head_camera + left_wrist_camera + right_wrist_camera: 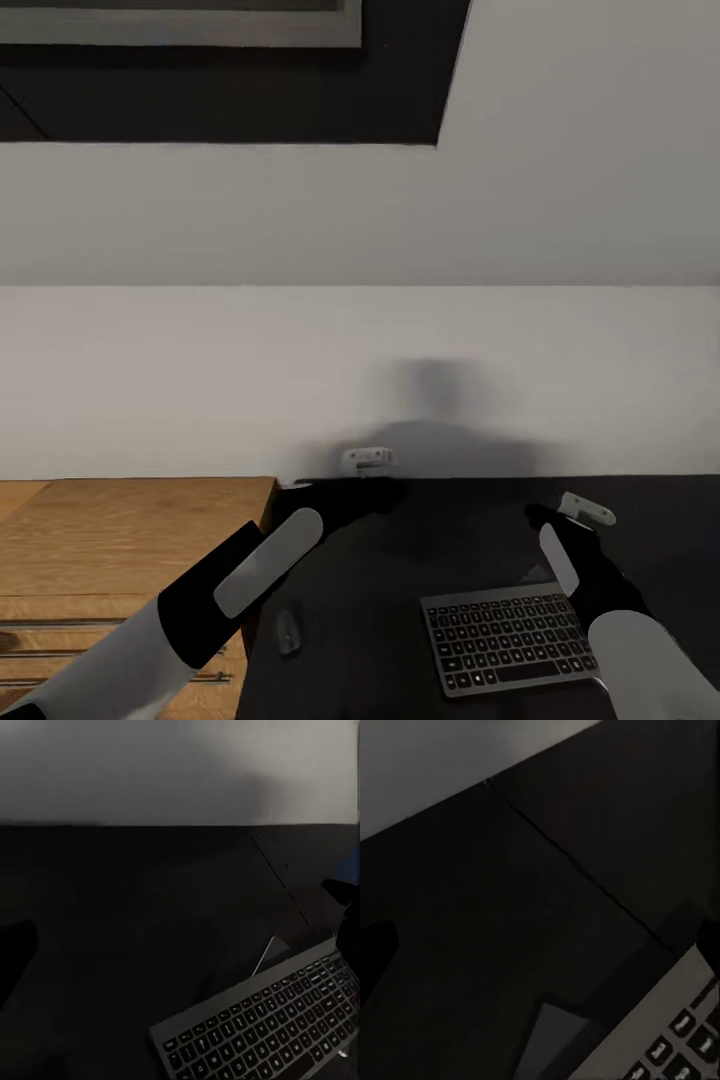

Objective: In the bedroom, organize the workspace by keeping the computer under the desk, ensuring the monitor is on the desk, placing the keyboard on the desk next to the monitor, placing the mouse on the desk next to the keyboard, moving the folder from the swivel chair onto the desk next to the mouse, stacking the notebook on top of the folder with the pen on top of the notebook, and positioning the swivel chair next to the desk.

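Light wooden drawer chest (pixel 130 530), pale wall (pixel 300 370).

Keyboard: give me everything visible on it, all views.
The keyboard is flat and full-size, with dark grey keys with pale legends in a thin silver-grey frame that looks like metal. It lies face up on the black desk, turned slightly askew to the desk's front edge, near the robot's right side. The right forearm crosses over its right end in the head view; whether they touch cannot be told. The mouse lies apart, to its left.
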You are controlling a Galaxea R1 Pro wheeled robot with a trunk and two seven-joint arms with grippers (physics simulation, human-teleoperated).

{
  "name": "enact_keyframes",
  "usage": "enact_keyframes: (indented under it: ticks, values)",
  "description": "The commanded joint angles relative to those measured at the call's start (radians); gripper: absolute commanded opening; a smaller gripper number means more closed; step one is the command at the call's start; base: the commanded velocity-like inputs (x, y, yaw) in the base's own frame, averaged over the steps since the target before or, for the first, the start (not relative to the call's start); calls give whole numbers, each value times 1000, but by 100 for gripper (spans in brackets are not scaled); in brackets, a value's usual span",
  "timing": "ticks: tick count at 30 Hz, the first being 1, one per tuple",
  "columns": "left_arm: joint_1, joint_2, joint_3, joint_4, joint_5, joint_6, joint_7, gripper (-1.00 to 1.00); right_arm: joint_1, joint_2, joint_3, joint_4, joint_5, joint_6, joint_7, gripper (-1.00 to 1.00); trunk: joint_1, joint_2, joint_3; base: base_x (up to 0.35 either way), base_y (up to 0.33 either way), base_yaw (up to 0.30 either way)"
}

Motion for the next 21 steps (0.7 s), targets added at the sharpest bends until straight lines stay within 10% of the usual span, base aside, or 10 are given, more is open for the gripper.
enact_keyframes:
  ticks: [1,21]
  values:
    - [-2,1,-2,-1,9,-4,9,100,-1,0,1,-2,-8,3,-5,100,0,-1,-1,59,-310,0]
    - [-2,2,4,-2,8,-18,9,100,0,5,3,0,-6,4,-4,100,0,-1,-1,10,-166,0]
